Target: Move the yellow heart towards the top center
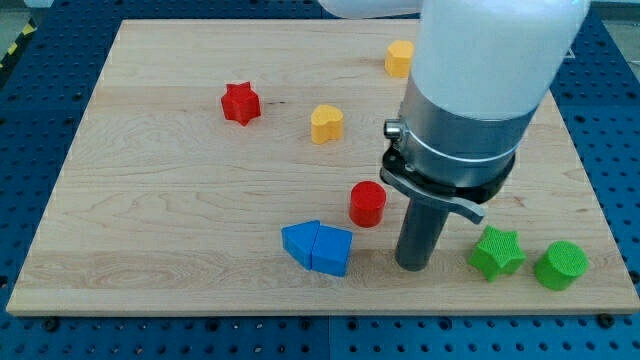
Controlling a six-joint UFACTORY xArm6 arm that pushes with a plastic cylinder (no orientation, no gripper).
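tip (413, 266) beside one red cylinder (367, 204), two blue blocks (318, 247)

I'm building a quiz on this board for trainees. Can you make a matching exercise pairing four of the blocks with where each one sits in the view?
Blocks:
1. red star-shaped block
2. yellow heart-shaped block
3. blue block
4. green cylinder block

Places:
A. near the view's bottom right corner of the wooden board
B. near the view's bottom, left of my tip
C. upper left area, farthest toward the view's left
D. upper middle, above the red cylinder block

Pairs: 1-C, 2-D, 3-B, 4-A
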